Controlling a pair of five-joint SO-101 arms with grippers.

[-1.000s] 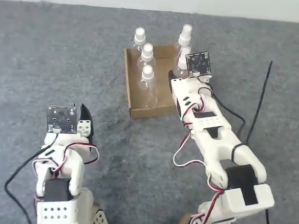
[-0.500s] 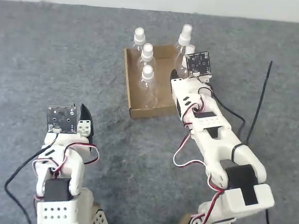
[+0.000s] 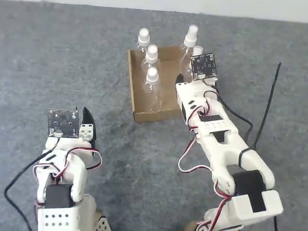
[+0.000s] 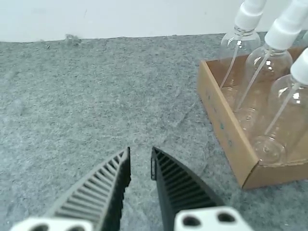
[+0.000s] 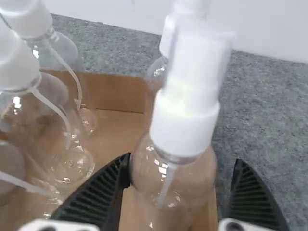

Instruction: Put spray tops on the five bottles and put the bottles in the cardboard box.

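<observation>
Right gripper (image 5: 182, 163) has its jaws spread wide around a capped bottle (image 5: 175, 180) over the cardboard box (image 5: 113, 91); bottle base cut off, contact unclear. Left gripper (image 4: 140, 156) sits low over the grey carpet (image 4: 96, 86), jaws slightly apart, empty. Four other bottles (image 4: 276, 62) stand in the box, tops in view.

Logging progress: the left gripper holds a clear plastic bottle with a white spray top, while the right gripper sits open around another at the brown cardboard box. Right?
No: the left wrist view shows the left gripper empty over grey carpet. The right gripper sits open around a clear plastic bottle at the brown cardboard box.
</observation>
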